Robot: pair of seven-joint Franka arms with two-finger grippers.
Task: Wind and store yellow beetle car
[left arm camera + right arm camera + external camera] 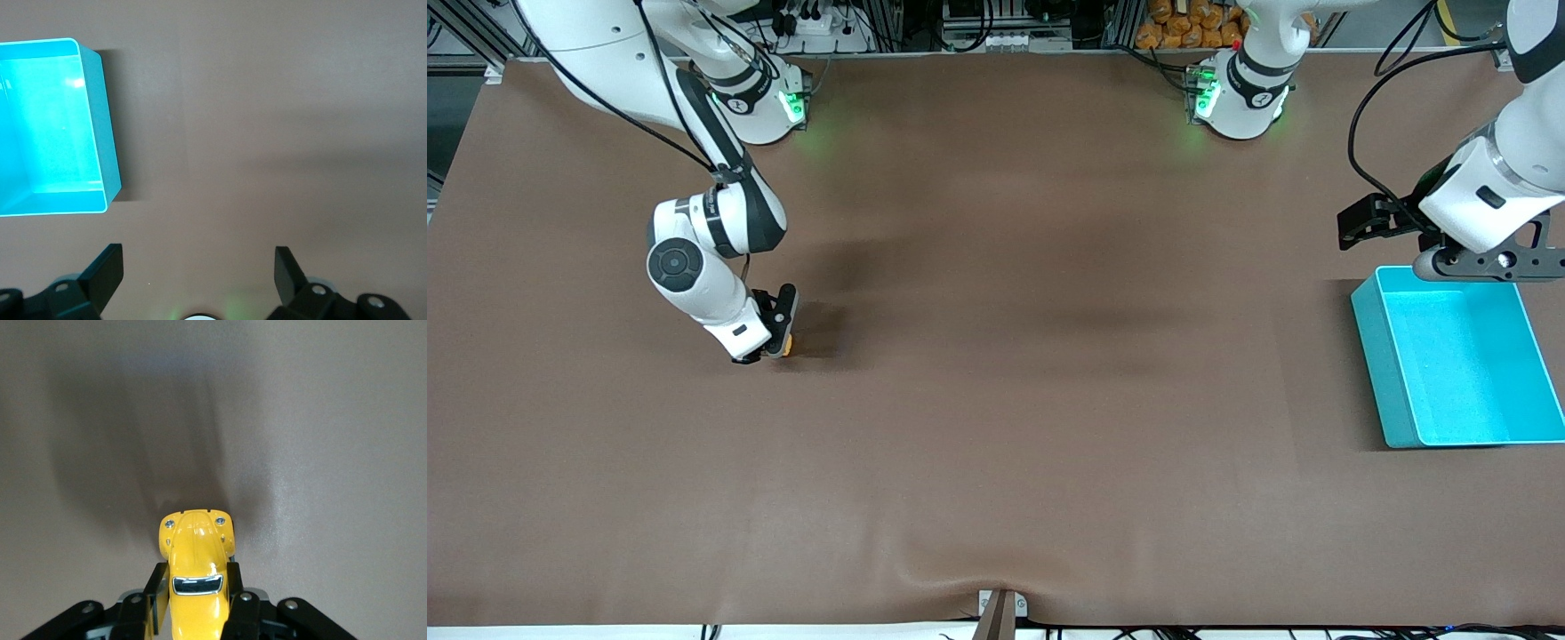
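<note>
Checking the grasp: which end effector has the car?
The right end effector, shut on the car; the left end effector hangs open beside the bin.

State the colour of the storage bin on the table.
The bin is turquoise, inside and out; the left wrist view shows it best.

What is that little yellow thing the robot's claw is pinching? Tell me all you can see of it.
It is the yellow beetle car, a tiny toy with a glossy, rounded orange-yellow body, a dark window framed in silver and two small silver studs on its rounded end. The right gripper is shut on its sides, fingers pressed against both flanks. It sits low at the brown table, toward the right arm's end; whether its wheels touch cannot be told.
</note>
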